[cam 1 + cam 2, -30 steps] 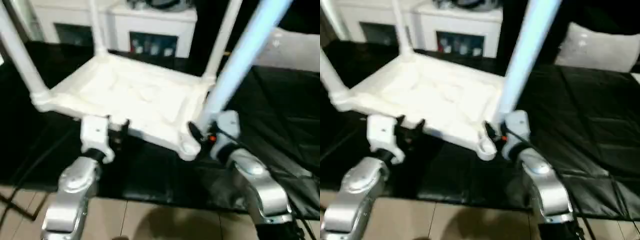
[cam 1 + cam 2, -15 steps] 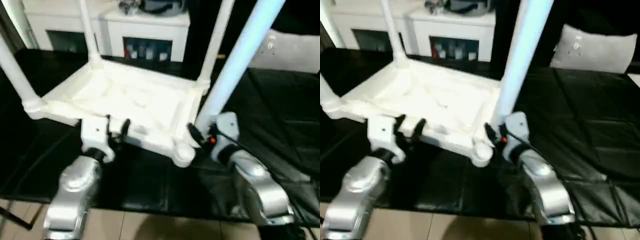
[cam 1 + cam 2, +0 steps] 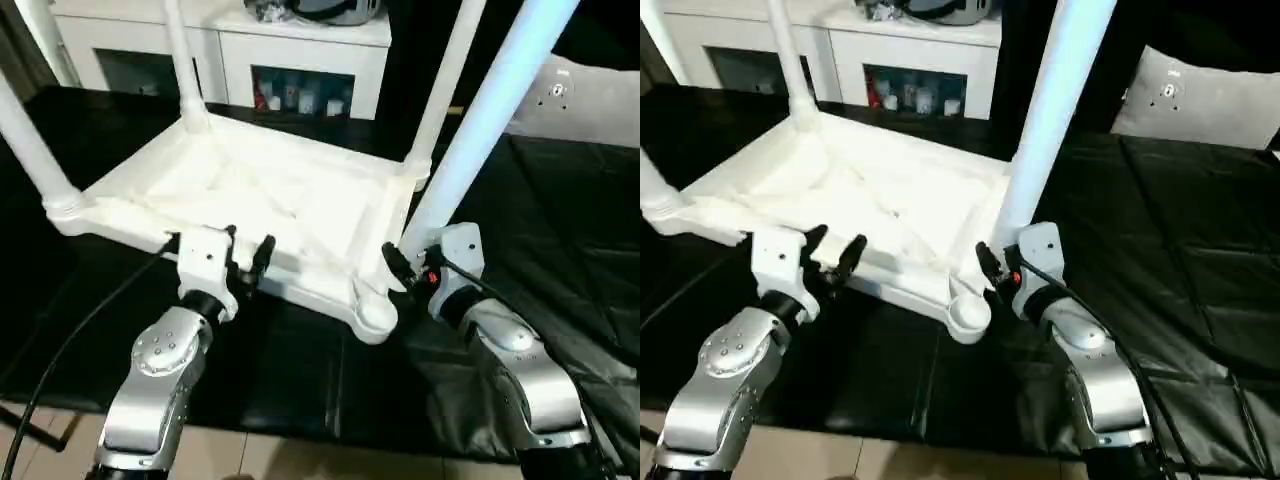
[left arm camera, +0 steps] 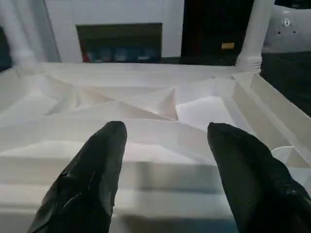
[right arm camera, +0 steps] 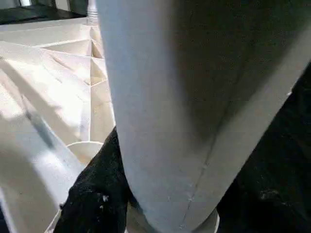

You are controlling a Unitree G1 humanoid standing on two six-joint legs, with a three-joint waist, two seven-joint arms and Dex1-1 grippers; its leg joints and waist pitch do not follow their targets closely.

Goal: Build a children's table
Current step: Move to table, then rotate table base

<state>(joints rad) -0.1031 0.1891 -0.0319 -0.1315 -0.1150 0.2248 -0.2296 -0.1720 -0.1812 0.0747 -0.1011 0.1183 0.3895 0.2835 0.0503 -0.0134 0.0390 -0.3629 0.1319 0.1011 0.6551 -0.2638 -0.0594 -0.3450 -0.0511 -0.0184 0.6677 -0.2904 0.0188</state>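
You've got the white children's table (image 3: 270,200) upside down on dark mat, 3 legs up, near-right corner socket (image 3: 375,318) empty.

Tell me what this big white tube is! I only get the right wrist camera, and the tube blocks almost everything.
Observer: It's the table's fourth leg, held upright in the right hand.
Operator: Is it plugged in yet?
Observer: No. The near right corner socket is empty. The leg's lower end is next to it, not in it.
Operator: What about the other legs?
Observer: Three legs already stand in the other corners of the upturned table top.
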